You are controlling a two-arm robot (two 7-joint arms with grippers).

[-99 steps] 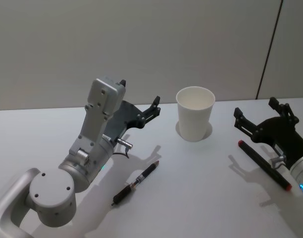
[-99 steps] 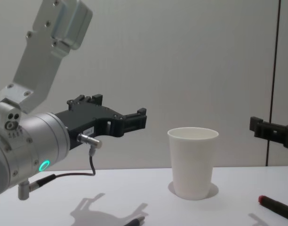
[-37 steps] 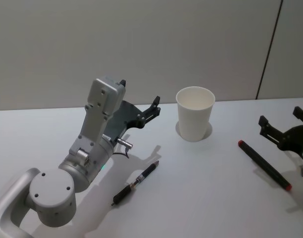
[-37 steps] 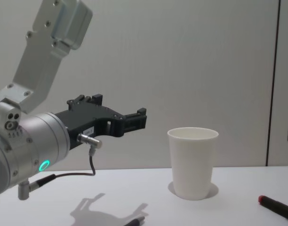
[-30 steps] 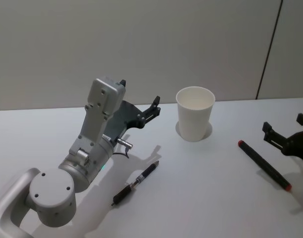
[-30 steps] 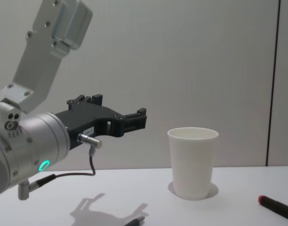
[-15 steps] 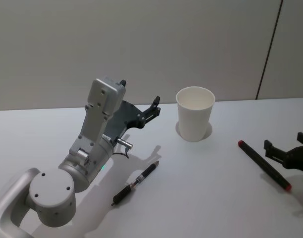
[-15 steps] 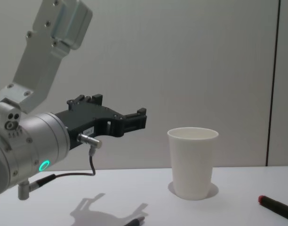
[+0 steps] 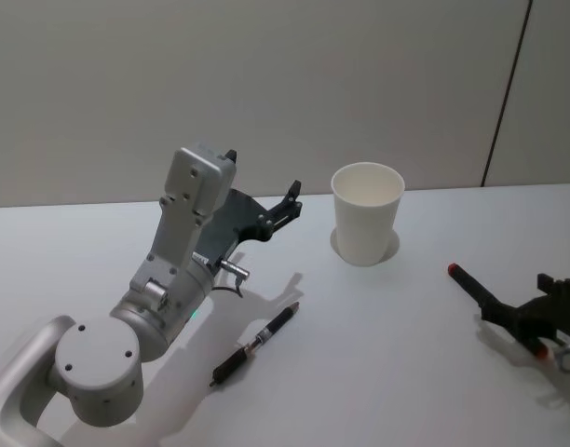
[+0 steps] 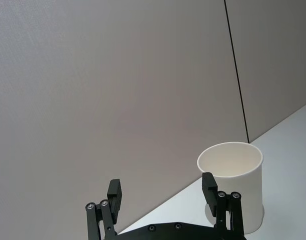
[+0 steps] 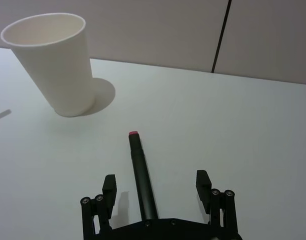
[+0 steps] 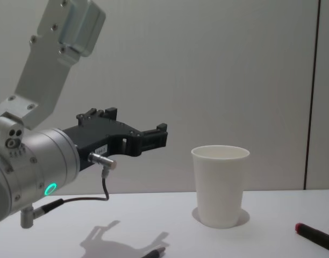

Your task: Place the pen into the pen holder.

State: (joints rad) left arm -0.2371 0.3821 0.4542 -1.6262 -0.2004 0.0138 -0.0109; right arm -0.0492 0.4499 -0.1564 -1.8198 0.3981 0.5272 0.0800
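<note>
Left of the pen holder [image 9: 366, 222], the left gripper [image 9: 292, 198] hangs wide open and empty. Right of the pen holder, the red-tipped pen [image 11: 138, 161] lies flat on the table [image 9: 378, 358], between the spread, empty fingers of the right gripper [image 11: 155, 181].

Setting: plain indoor test room, lab-like. Evidence: bare white tabletop [image 9: 387, 372]; unadorned grey panelled wall [image 9: 266, 74] with one dark vertical seam [image 9: 506, 93]; silver jointed robot arm [image 9: 178, 251] over the table.
</note>
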